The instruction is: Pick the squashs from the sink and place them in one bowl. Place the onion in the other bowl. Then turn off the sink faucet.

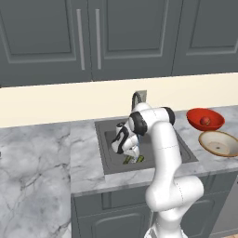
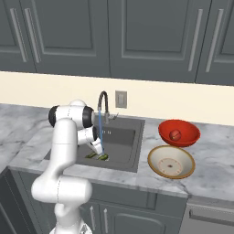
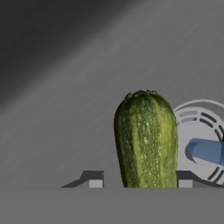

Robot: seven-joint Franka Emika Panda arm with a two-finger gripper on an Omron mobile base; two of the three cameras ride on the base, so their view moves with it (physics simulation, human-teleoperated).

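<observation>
The arm bends down into the sink (image 1: 186, 155), and the pincer (image 1: 133, 157) is low over the basin floor, at the green squashs (image 1: 134, 160) that lie there near the front wall. From the right base camera I see the same squashs (image 2: 98, 156) as a small green shape under the hand, just beside the thin blue water stream (image 2: 100, 130) that falls from the sink faucet (image 2: 102, 101).

In the hand camera one squash (image 3: 146, 140) stands between the two finger tips (image 3: 95, 179); one tip is on each side of it, close to its skin. The jaws are parted about as wide as the squash. I cannot tell if they already press on it or are only around it. Beside this squash is the round drain (image 3: 199, 144) of the sink, and the blue water lands on it.

The onion (image 1: 205, 122) is already inside the red bowl (image 1: 195, 115), which stands on the marble desk (image 1: 37, 158) to the right of the sink. The beige bowl (image 1: 230, 139) with the brown rim is just in front of the red one, nearly touching it. It holds no squash yet. The water is running.
</observation>
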